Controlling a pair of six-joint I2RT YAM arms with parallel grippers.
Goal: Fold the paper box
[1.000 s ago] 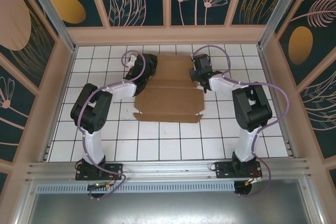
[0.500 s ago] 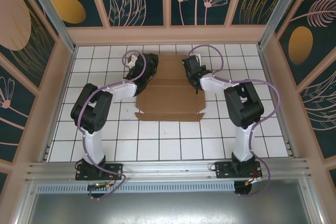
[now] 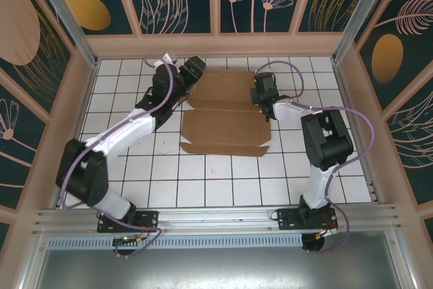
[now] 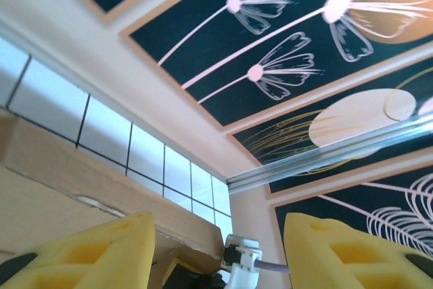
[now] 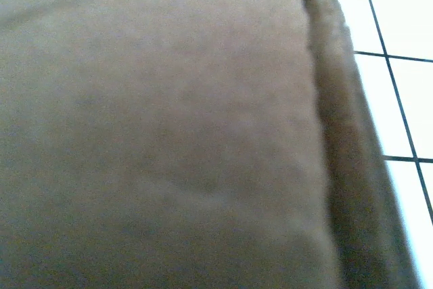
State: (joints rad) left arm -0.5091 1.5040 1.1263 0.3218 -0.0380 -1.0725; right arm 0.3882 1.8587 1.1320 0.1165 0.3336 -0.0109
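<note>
On the far tiles (image 3: 122, 93), the paper box (image 3: 226, 116) lies mostly flat, bare tiles along its near edge; left wrist cam shows the left gripper (image 4: 216, 231) spread open; right gripper (image 3: 262, 94) sits closed at the box's right edge.

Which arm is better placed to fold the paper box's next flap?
Right, probably: the right claw sits shut at the right edge of the paper box, while the left claw stands open beside the far left corner, holding nothing.
</note>
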